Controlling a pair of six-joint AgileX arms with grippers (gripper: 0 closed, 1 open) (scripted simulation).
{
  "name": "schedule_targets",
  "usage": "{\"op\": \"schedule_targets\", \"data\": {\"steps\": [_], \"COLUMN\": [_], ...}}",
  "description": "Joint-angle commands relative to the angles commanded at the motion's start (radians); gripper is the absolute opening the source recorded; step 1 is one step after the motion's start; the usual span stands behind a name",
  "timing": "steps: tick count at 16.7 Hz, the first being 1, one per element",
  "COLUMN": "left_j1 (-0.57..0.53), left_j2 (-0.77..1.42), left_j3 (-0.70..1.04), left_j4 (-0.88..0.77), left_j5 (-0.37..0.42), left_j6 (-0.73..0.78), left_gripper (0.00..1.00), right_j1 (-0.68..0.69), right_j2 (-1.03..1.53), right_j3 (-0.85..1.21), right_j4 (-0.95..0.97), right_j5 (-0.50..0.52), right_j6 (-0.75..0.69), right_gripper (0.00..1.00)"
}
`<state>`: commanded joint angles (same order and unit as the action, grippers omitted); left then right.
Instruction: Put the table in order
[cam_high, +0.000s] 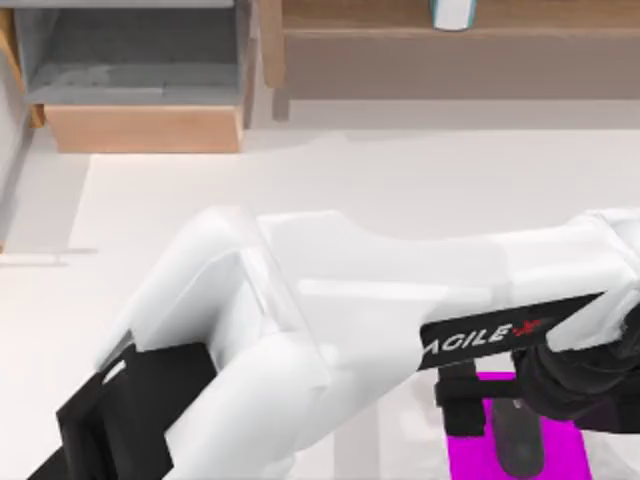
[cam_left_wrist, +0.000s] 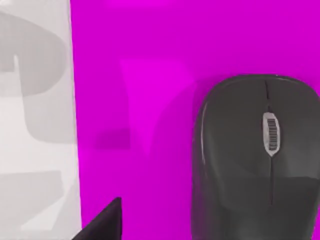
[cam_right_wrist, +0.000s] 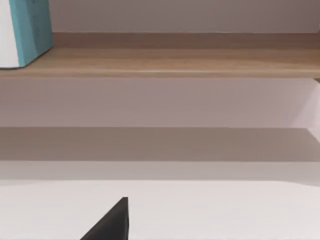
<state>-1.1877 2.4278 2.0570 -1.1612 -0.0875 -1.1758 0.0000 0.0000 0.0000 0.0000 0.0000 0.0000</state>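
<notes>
The white table (cam_high: 400, 180) runs wide below the shelf unit. At its front right lies a magenta mat (cam_high: 565, 450) with a dark grey mouse (cam_high: 518, 442) resting on it. My left arm stretches across the front of the table from the left, and its gripper (cam_high: 480, 405) hangs just above the mat beside the mouse. In the left wrist view the mouse (cam_left_wrist: 255, 160) sits close below on the mat (cam_left_wrist: 140, 100), with bare table (cam_left_wrist: 35, 125) alongside. A dark part of my right gripper (cam_right_wrist: 107, 222) shows over the table (cam_right_wrist: 225, 210), facing the shelf.
A light-brown wooden shelf (cam_high: 400, 25) spans the back. An open drawer (cam_high: 140, 90) with a grey inside juts out at the back left. A teal and white object (cam_high: 452, 12) stands on the shelf (cam_right_wrist: 175, 62). My left arm's white body covers much of the front.
</notes>
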Motion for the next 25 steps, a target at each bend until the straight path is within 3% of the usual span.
{"op": "schedule_targets", "data": {"steps": [5,10,18,25], "left_j1": [-0.003,0.008,0.175,0.543], "left_j2": [-0.012,-0.091,-0.221,-0.353], "left_j3": [-0.007,-0.069,-0.341,-0.778], "left_j4": [0.022,0.251,1.005,1.677], "left_j5": [0.007,0.080,0.307,0.526], "left_j6": [0.022,0.214,0.758,1.391], "left_gripper": [1.00,1.00,1.00,1.00], "right_j1": [0.000,0.000,0.000,0.000], "right_j2": [0.000,0.000,0.000,0.000], "right_j3": [0.000,0.000,0.000,0.000], "right_j4": [0.000,0.000,0.000,0.000], "right_j5": [0.000,0.000,0.000,0.000], "right_j6": [0.000,0.000,0.000,0.000], "right_gripper": [1.00,1.00,1.00,1.00]}}
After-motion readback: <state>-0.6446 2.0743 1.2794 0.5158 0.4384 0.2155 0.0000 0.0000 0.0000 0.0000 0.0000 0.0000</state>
